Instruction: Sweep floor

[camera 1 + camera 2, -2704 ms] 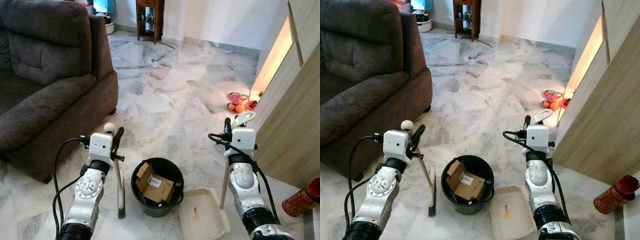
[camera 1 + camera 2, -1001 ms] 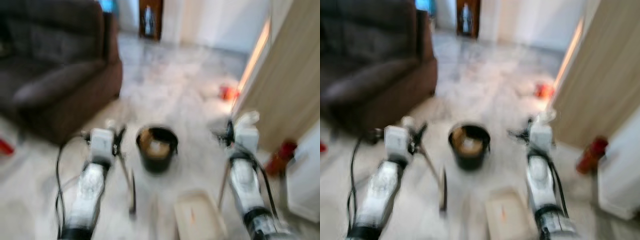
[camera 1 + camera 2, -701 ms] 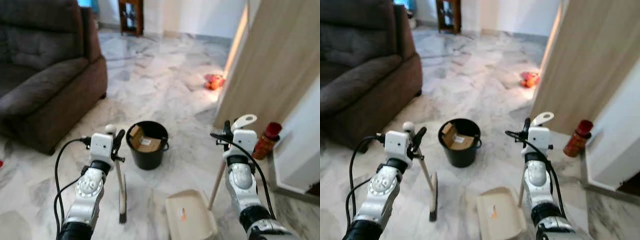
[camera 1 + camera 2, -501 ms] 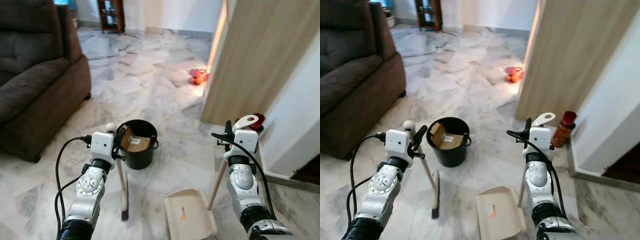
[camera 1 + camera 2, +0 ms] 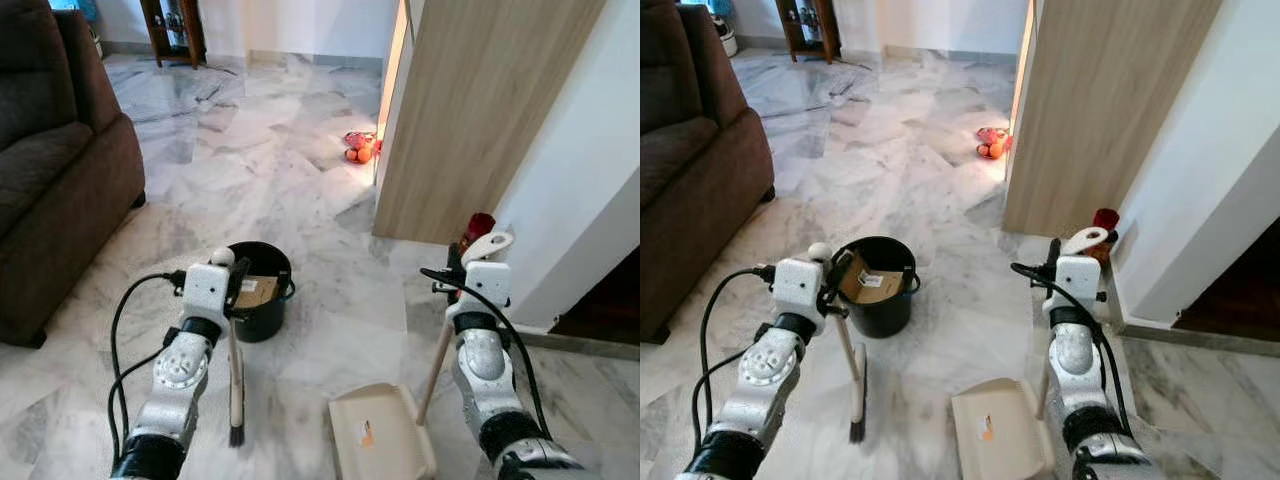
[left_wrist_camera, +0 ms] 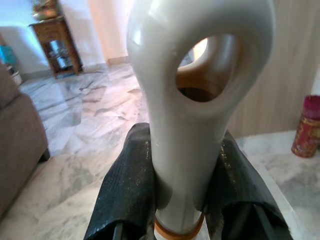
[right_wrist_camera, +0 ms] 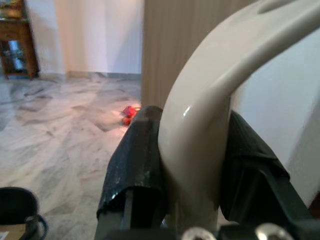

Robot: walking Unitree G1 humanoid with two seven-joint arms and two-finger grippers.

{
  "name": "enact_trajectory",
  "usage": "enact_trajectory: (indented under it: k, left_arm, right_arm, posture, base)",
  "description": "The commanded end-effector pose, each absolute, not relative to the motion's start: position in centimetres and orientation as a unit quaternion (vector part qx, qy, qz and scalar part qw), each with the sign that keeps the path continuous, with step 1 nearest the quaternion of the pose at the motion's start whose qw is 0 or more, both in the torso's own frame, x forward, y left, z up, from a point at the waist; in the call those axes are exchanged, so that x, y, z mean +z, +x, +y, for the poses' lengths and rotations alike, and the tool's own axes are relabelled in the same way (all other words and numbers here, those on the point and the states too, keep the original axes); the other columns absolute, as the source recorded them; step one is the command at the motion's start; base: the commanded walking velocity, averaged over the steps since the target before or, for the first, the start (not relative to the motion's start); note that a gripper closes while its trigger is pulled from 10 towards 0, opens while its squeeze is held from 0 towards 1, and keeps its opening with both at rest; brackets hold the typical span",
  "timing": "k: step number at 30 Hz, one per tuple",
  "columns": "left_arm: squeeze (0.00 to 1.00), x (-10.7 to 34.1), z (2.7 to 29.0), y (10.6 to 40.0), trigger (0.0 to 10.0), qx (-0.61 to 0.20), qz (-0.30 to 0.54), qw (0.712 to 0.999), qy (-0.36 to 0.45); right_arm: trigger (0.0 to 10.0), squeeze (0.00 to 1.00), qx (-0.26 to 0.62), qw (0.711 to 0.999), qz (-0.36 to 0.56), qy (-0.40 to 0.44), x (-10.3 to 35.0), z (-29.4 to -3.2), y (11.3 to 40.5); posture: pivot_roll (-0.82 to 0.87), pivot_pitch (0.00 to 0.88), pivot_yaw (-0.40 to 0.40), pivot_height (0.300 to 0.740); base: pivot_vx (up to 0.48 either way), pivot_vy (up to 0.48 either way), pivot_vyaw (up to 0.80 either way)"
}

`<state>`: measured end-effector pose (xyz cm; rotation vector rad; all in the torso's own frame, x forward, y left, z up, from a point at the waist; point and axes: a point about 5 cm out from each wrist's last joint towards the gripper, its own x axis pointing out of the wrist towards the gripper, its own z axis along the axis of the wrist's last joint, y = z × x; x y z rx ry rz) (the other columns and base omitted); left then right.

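From the head camera, the robot's standing on a grey marble floor (image 5: 300,190) with both arms up in front of it. The left gripper (image 5: 238,287) is clamped on the handle of a small broom (image 5: 236,385), whose bristles point down at the floor just beside a black bucket (image 5: 262,312) with a cardboard box (image 5: 256,291) in it. The right gripper (image 5: 456,268) is clamped on the long handle of a cream dustpan (image 5: 383,432), and the pan sits flat on the floor between the two arms. A dark sofa (image 5: 50,190) is off to the left, a wooden panel (image 5: 470,110) and a white wall to the right, with a red bottle (image 5: 478,226) at the wall's foot.

Left wrist cam: the two black fingers (image 6: 127,187) squeeze the cream broom handle (image 6: 195,100) from both sides, right below its hanging hole.

Right wrist cam: same deal, black fingers (image 7: 137,165) pressed tight on the curved dustpan handle (image 7: 210,120).
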<state>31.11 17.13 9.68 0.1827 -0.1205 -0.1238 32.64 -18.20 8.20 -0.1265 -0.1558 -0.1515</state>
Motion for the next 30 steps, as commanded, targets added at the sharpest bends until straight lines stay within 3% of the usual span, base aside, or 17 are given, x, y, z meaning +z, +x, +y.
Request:
enact_trajectory:
  k: [1,26,30]
  left_arm:
    - [0.0,10.67,16.28,31.37,10.0,-0.077,-0.089,0.989,0.094]
    - [0.0,10.63,16.89,31.62,10.0,-0.06,-0.094,0.988,0.104]
    - [0.0,10.65,16.9,31.7,10.0,-0.06,-0.094,0.989,0.101]
  right_arm:
    - [10.0,0.0,-0.089,0.99,-0.086,-0.067,8.4,-19.12,32.42]
    - [10.0,0.0,-0.097,0.989,-0.084,-0.072,8.16,-19.69,32.07]
    - [10.0,0.0,-0.098,0.989,-0.083,-0.071,8.16,-19.67,32.11]
  posture:
    - [0.0,0.0,-0.026,0.74]
    - [0.01,0.0,-0.033,0.74]
    - [0.02,0.0,-0.034,0.74]
  base:
    - [0.0,0.0,-0.8]
    - [0.0,-0.042,-0.8]
    - [0.0,-0.308,-0.8]
